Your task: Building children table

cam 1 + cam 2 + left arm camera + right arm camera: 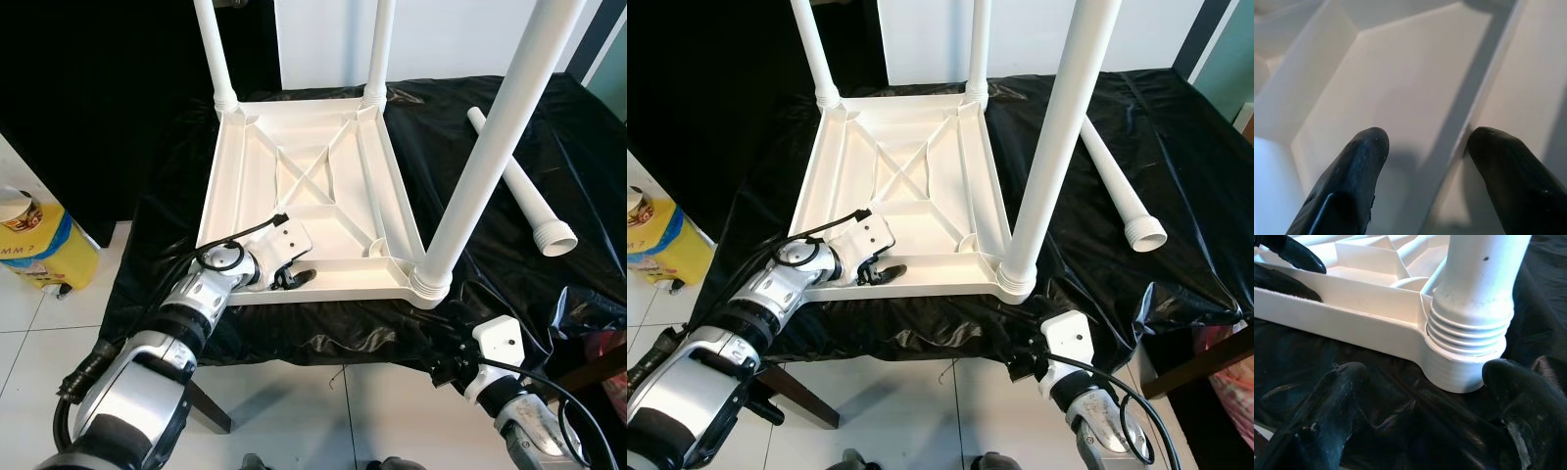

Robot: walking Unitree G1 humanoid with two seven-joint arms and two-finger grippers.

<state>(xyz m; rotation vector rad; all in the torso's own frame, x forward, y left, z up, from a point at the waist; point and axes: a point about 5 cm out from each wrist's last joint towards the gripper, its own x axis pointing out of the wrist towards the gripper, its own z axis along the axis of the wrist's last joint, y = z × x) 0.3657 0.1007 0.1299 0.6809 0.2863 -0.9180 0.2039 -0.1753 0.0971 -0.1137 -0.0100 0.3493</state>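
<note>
In the left eye view, the two silver arms are seen nearest the camera, one low on each side. The left gripper [294,278] is laid over the near rim of the white table top [323,206], which lies upside down on a black sheet [460,127] covering a work surface. Three legs are counted standing in its corner sockets: two at the far corners [217,59] [377,49] and one at the near right corner [490,147]. A fourth leg [519,191] is seen lying loose on the sheet (well to the right of the top, threaded end toward the robot). A yellow container [44,250] stands on the tiled floor at the left.

In the right eye view, the right gripper [1019,360] is held low at the sheet's front edge, just below the near right corner of the top; how far it is parted cannot be told here.

In the left wrist view, the left gripper's two fingers [1352,181] are spread apart, with a thin rib [1469,122] of the top's underside running between them; whether it is touched cannot be told.

In the right wrist view, the right gripper's fingers [1327,421] are spread wide and hold nothing. The threaded base of the near right leg [1469,333] is seated in its socket just beyond them, above the sheet.
</note>
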